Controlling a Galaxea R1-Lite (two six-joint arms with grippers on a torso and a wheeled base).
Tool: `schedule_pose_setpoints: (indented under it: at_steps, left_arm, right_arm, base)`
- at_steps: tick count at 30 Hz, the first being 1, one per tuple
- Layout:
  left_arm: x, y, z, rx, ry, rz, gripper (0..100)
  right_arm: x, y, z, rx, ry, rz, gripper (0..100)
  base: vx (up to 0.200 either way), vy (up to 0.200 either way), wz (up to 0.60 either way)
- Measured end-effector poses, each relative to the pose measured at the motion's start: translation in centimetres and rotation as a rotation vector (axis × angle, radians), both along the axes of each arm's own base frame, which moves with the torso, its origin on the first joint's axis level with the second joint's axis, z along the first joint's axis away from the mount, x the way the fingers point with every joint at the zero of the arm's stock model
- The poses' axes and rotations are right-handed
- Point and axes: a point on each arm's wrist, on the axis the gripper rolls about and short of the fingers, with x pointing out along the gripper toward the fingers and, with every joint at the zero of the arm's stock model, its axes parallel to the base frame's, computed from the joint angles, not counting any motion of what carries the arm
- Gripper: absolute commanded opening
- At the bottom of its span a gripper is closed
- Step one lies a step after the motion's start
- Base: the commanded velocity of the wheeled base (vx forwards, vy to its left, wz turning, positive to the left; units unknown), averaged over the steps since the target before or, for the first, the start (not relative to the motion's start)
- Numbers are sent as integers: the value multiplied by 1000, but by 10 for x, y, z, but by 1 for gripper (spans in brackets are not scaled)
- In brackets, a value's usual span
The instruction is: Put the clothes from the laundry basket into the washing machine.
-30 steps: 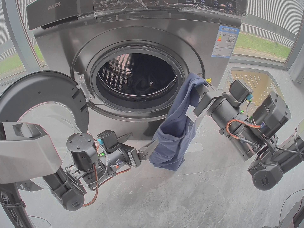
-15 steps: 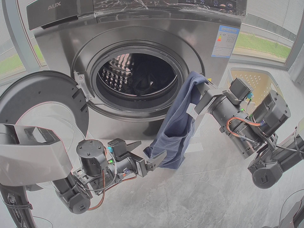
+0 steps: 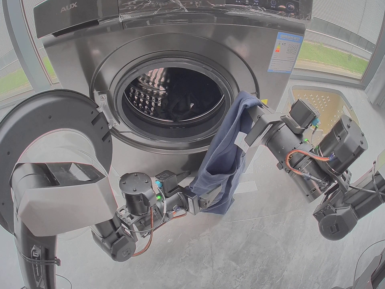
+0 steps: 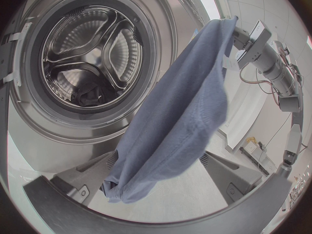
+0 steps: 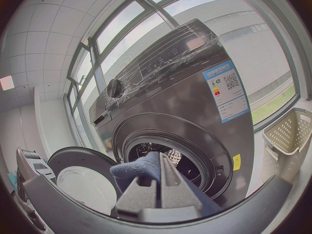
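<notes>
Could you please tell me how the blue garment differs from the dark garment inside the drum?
The blue garment hangs outside the washing machine, in front of its opening; the dark garment lies at the bottom of the drum. The blue garment is stretched long, gripped at its top by the right pincer, its lower end between the fingers of the open left pincer; the dark garment is crumpled and untouched. Both are clothes.

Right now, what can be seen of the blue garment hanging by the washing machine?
The slate-blue, knit-looking garment hangs limp and folded, with a white label near its top. The right gripper is shut on its upper end, beside the open drum of the grey front-loading washing machine. Its bunched lower end dangles between the left gripper's open fingers.
</notes>
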Motion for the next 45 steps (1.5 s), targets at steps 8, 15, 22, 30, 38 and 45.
schedule_pose_setpoints:
  at_steps: [8, 15, 22, 30, 38, 45]
  left_arm:
    - [14, -10, -9, -7, -21, 4, 0]
    - [20, -14, -8, -17, -41, 5, 0]
    - [21, 1, 12, -37, -69, 39, 0]
    - [-8, 52, 65, -75, -121, 105, 0]
    - [-48, 94, 104, -152, -144, 157, 0]
    - [-52, 118, 136, -232, -238, 221, 0]
  right_arm:
    - [-1, 0, 0, -1, 2, 2, 0]
    - [0, 0, -2, -5, 6, 0, 0]
    - [1, -2, -4, -10, 13, -6, 0]
    - [2, -3, -9, -20, 27, -10, 0]
    - [2, 1, -14, -24, 47, -21, 0]
    - [3, 5, -20, -31, 63, -20, 0]
  base:
    - [0, 0, 0]
    - [0, 0, 0]
    - [0, 0, 0]
    - [0, 0, 0]
    - [0, 0, 0]
    - [0, 0, 0]
